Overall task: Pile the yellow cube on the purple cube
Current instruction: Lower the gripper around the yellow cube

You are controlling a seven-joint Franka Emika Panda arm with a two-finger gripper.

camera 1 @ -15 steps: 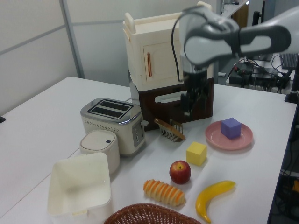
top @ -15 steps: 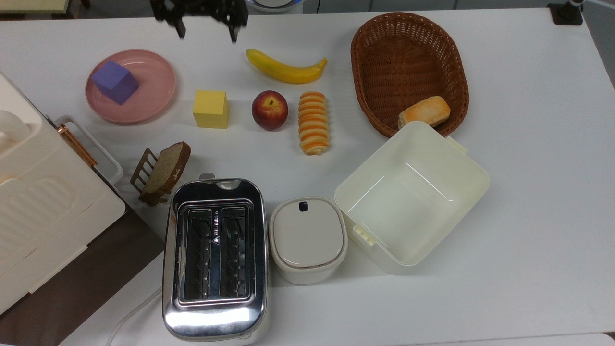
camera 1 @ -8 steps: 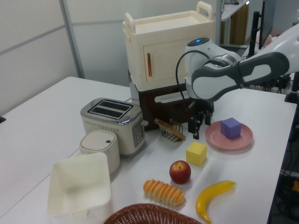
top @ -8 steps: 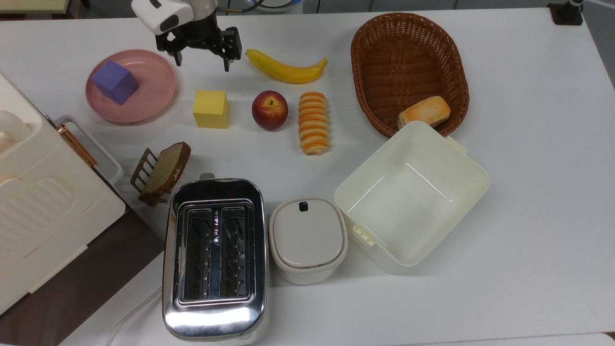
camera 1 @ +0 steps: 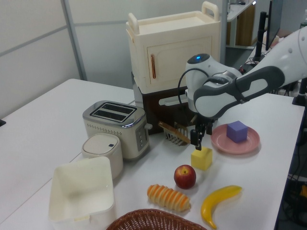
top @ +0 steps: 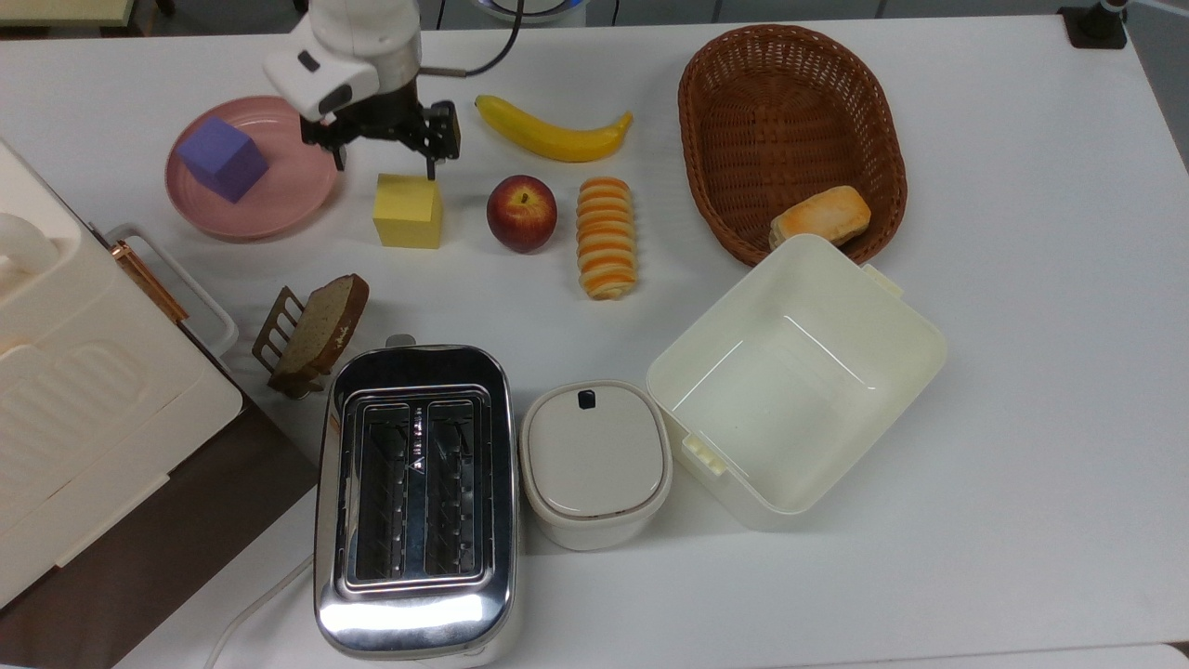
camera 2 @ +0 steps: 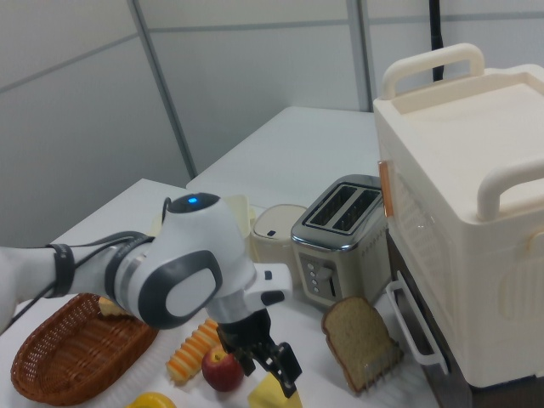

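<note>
While the hand (top: 382,160) hangs with fingers spread, the yellow cube (top: 407,211) sits just below it in the top view. In the left view, the purple cube (camera 1: 236,131) waits on a plate (camera 1: 235,143) beside it; off-centre closing could nudge the yellow cube aside.

The whole white table (top: 1022,372) is looked down on from straight above in the top view, with the toaster (top: 415,497) at the bottom edge and the basket (top: 790,139) at the upper right. The left view is taken low from the basket end, facing along the table toward the cream cabinet (camera 1: 175,52), and the right view is taken closer from the arm's long side of the table, beside that cabinet (camera 2: 476,212). The toaster (camera 1: 115,127) (camera 2: 340,234) and the apple (top: 521,213) (camera 1: 184,176) (camera 2: 223,371) are shared by all three views.
</note>
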